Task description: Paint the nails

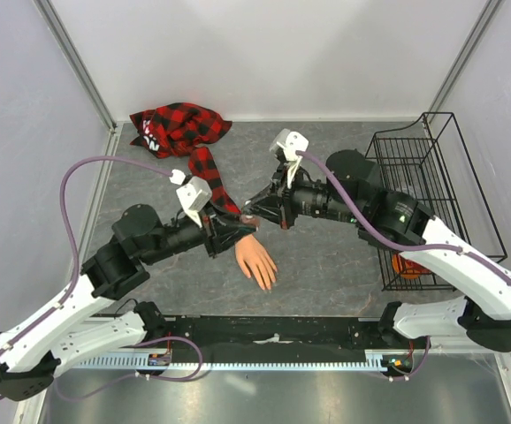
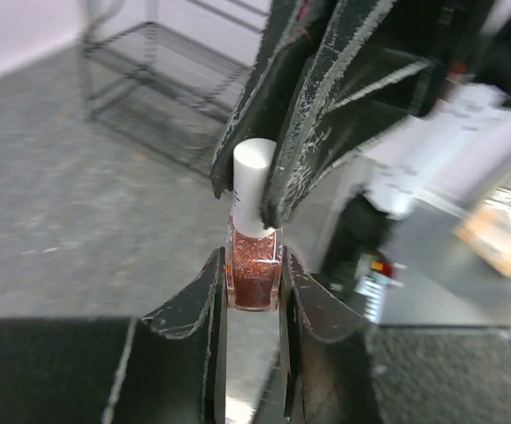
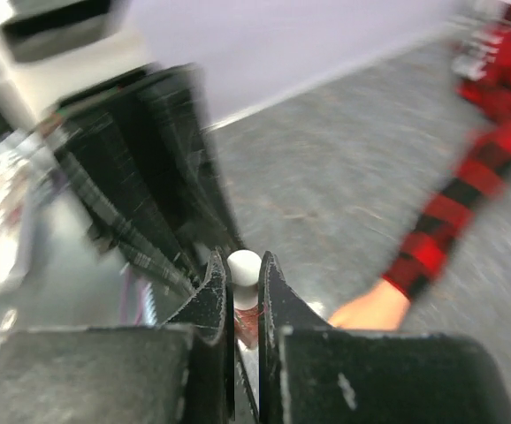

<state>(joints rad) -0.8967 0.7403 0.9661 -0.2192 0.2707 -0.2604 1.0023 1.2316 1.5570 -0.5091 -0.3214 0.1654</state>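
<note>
— Grey speckled bench (image 1: 326, 265) inside pale walls, seen from above. Two robot arms rise from its near edge.

— What lies closest to them?

— A peach-coloured mannequin hand (image 1: 257, 261), flat on the bench just beyond the arm bases. Its long axis runs from the wrist at the far end to the fingertips at the near end, slanting a little to the right. So the nails (image 1: 267, 283) point back toward the robot. They are too small to make out one by one.

— And the pincers?

— Both meet in the air just above the wrist. The left pincer (image 2: 254, 254) is clenched on the glass body of a small bottle (image 2: 254, 281) of reddish glitter polish. The right pincer (image 3: 244, 265) is clamped on its white cap (image 2: 254, 177). The bottle's long axis lies along the line between them, cap toward the right arm.

— Why hold it that way?

— Probably one side braces the bottle so the other can twist the cap off and free the brush. Painting looks not yet begun.

— Farther back?

— A red-and-black plaid sleeve (image 1: 207, 168) trails from the wrist toward the far left corner. A black wire basket (image 1: 423, 177) stands at the far right.
</note>
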